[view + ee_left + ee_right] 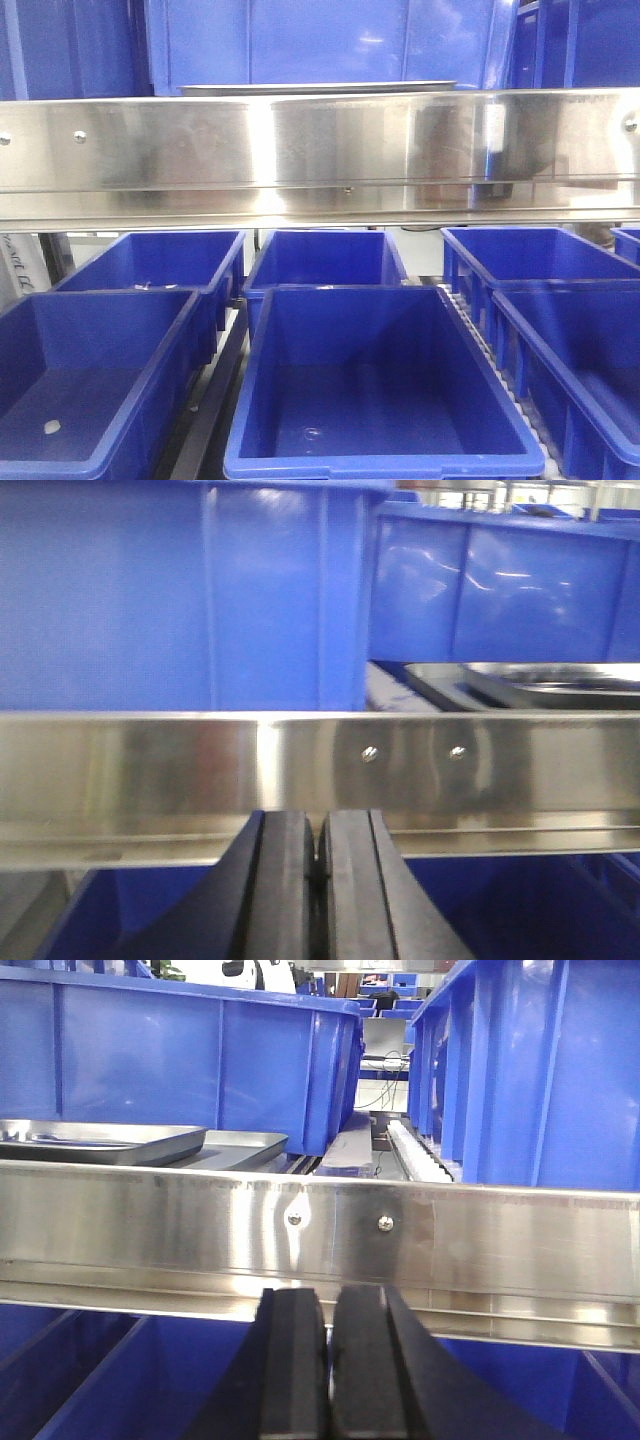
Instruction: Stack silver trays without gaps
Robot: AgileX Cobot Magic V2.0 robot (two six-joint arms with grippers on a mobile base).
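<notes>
**Trays behind the rail, both grippers low and shut**

Trays sit on the upper level, behind the long steel rail (pixel 320 150) w/ the screw heads. In the front view only a thin silver edge of a tray (pixel 318 88) is seen above the rail, roughly centre, in front of the tall blue bins (pixel 300 40) at the back.

Left gripper (pixel 318 890): pads pressed together, nothing held, parked below and in front of the rail. From it, a tray (pixel 550 680) is seen up, beyond the rail and off to the right.

Right gripper (pixel 328 1380): pads likewise together, empty, also below the rail. From it, the trays (pixel 100 1142) are seen up, beyond the rail and off to the left; one appears to rest partly on another w/ the lower rim (pixel 245 1142) sticking out to the right, so the stack is judged not yet flush.

Key relation: trays lie between the two arms, higher and farther back, long axis approx. parallel to the rail. Which arm is nearer cannot be told. Either gripper would need to be raised over the rail and opened before a rim can be gripped.

Lower blue bins (pixel 380 380) sit beneath, not involved.
</notes>
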